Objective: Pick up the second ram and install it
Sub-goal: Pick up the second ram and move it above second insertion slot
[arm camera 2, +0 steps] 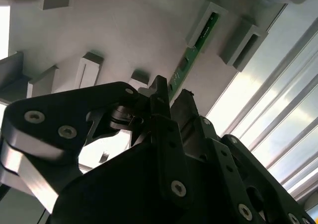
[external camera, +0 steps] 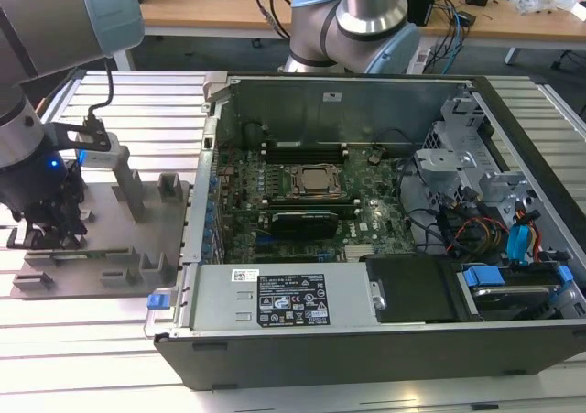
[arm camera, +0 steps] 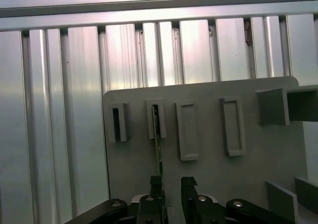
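My claw (arm camera: 171,184) hangs low over a grey holder plate (arm camera: 213,177) at the exterior view's left. Its two black fingers (arm camera: 188,186) are spread with a clear gap between them and pinch nothing. The second ram (arm camera: 158,149), a thin green stick standing on edge, is seated at its far end in one of the plate's raised slot blocks (arm camera: 186,129). From there it runs toward me and ends at the inner edge of one finger; whether it touches that finger I cannot tell. More slot blocks stand in a row on either side of the stick, the nearest just beside it, and none lies between my fingers and the board. Two taller grey posts (external camera: 128,189) rise from the far part of the plate, close to my arm (external camera: 18,111). The plate lies flat on a table (external camera: 146,111) of ribbed aluminium slats, which shine brightly in both wrist views. To the exterior view's right of the plate, touching or nearly touching its edge, sits an open computer case (external camera: 366,326). Inside lies the large green motherboard (external camera: 375,216) with a processor socket (external camera: 314,182) at its middle and long black memory slots (external camera: 302,147) beyond it. Coloured cables (external camera: 513,239) crowd the case's right end. At the far side of the room stands a wooden desk (external camera: 211,1) strewn with wires.
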{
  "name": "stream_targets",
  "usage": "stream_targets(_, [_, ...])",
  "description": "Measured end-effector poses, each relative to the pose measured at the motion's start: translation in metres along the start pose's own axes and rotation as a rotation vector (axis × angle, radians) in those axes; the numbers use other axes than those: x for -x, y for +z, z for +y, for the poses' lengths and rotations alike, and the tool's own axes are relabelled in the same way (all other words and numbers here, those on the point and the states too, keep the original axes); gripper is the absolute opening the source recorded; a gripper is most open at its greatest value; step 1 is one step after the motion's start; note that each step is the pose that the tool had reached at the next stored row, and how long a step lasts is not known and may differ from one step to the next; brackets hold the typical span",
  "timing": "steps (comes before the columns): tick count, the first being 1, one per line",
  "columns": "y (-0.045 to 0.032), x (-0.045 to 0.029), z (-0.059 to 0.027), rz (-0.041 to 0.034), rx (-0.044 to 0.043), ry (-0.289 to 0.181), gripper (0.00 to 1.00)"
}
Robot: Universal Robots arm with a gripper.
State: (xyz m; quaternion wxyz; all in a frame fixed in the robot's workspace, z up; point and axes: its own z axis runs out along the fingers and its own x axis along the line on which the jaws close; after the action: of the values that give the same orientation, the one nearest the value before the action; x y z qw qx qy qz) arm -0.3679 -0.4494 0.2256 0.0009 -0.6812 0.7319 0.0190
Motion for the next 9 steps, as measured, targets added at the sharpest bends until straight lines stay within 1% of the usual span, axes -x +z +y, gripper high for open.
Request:
stream_targets(2, [0.0043,-0.0001,-0.0001,0.0001,0.0,0.0,0.3])
stream_targets(7, [0.0108,-0.0003,-0.0003,0.0001,0.0,0.0,0.3])
stream_targets(9, [0.0134,-0.0005,-0.0003,0.0014,0.0013,0.0,0.3])
